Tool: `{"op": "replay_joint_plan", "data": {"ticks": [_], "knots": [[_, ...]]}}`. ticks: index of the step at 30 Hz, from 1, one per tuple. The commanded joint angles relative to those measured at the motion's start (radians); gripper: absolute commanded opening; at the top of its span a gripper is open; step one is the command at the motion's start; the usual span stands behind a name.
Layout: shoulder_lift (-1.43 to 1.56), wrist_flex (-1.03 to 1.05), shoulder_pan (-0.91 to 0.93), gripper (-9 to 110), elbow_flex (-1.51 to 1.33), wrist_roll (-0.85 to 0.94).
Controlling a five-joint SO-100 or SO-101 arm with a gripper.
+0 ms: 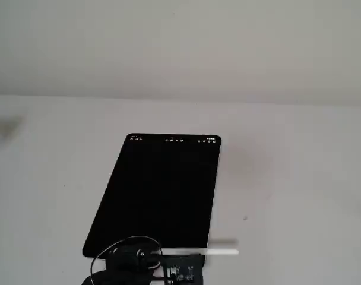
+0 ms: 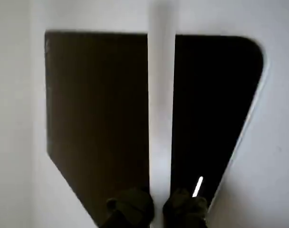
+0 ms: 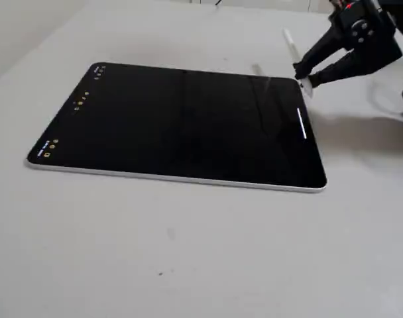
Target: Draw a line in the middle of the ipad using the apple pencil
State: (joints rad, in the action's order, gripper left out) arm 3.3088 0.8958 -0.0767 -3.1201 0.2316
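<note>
On the grey table [image 3: 188, 252], black-screened ipad [image 3: 181, 122] lying flat, gripper [image 2: 157, 206] at its near edge, jaws clamped on the white apple pencil [image 2: 161, 95], short white line [image 3: 302, 124] beside the tip

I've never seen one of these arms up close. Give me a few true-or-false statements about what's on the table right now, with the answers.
1. The gripper is holding the apple pencil. True.
2. A short white line already shows on the ipad. True.
3. The line sits in the middle of the screen. False: it lies close to the edge nearest the arm.
4. The ipad shows a bright colourful picture. False: its screen is black, with tiny icons along the far edge.
5. The ipad lies flat on the table. True.
</note>
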Motion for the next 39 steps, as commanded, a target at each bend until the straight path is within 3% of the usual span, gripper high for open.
{"op": "replay_joint_plan", "data": {"ticks": [1,14,21,27,39], "knots": [[0.015,-0.061,-0.044,0,0.008,0.187],[-0.037,-0.609,-0.161,0,-0.012,0.584],[-0.612,-1.33,-0.19,0,0.011,0.784],[-1.187,-1.7,-0.137,0,0.268,0.853],[-1.878,-1.95,-0.101,0,0.765,0.991]]}}
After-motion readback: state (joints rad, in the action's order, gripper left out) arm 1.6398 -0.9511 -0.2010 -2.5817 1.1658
